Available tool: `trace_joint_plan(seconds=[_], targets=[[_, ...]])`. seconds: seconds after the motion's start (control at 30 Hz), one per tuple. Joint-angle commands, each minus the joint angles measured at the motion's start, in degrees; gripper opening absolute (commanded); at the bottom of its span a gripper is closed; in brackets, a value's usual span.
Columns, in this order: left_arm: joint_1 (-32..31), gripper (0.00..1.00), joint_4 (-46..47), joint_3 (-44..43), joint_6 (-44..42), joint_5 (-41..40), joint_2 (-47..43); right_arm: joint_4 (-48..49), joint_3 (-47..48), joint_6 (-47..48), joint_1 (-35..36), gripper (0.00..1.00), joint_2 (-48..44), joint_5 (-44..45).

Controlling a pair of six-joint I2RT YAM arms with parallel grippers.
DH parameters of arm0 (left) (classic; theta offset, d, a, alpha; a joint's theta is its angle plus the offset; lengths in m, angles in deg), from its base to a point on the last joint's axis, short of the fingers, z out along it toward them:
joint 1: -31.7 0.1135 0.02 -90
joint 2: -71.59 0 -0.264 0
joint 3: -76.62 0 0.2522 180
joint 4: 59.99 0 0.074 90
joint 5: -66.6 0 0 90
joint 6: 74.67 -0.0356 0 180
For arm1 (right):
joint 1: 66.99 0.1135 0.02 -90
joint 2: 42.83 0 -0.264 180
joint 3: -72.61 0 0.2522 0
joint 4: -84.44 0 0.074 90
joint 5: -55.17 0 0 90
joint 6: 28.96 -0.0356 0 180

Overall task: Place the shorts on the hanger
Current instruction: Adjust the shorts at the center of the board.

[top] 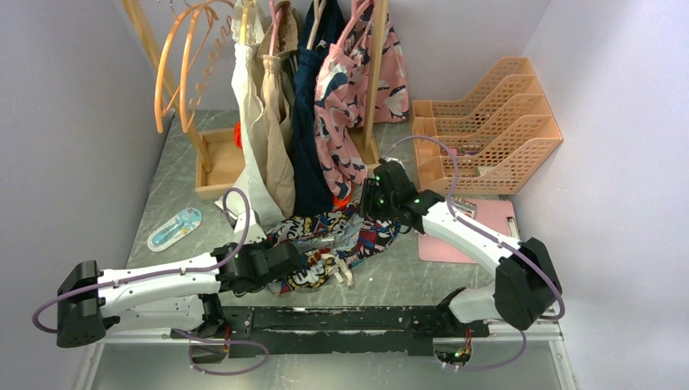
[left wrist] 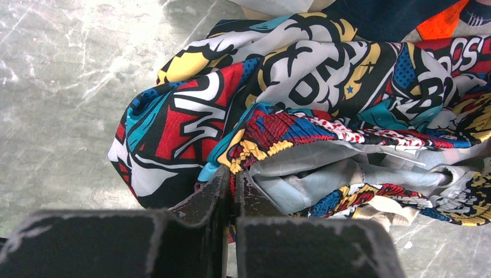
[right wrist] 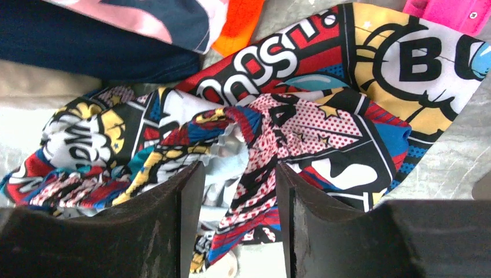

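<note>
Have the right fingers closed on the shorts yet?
No: the right gripper has its fingers apart, with a fold of the shorts lying between them.

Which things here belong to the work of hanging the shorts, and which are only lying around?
Belong: shorts, pinched by left gripper; open right gripper around a fold; orange hanger, hanging at the back left.
Lying around: hung clothes, basket trays, pink board, blue packet.
</note>
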Motion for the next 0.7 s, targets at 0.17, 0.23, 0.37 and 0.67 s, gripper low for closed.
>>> trace_joint_plan(seconds=[0.17, 0.23, 0.37, 0.67], targets=[[0.3, 0.07, 1.2, -2.6, -3.9, -1.1, 0.3, -2.5, 1.4, 1.2, 0.4, 0.29, 3.8, 6.1], [0.3, 0.11, 1.2, -2.9, -5.4, -0.9, 0.2, -2.8, 1.0, 1.9, 0.4, 0.22, 3.6, 6.6], [0.3, 0.38, 1.2, -4.5, -10.8, 0.1, -0.7, -4.1, 1.1, 3.7, 0.4, 0.07, 2.2, 8.1], [0.3, 0.79, 0.0, -9.2, -25.9, 4.9, -4.4, -6.1, 1.9, 7.4, 0.5, 0.00, 0.4, 7.0]])
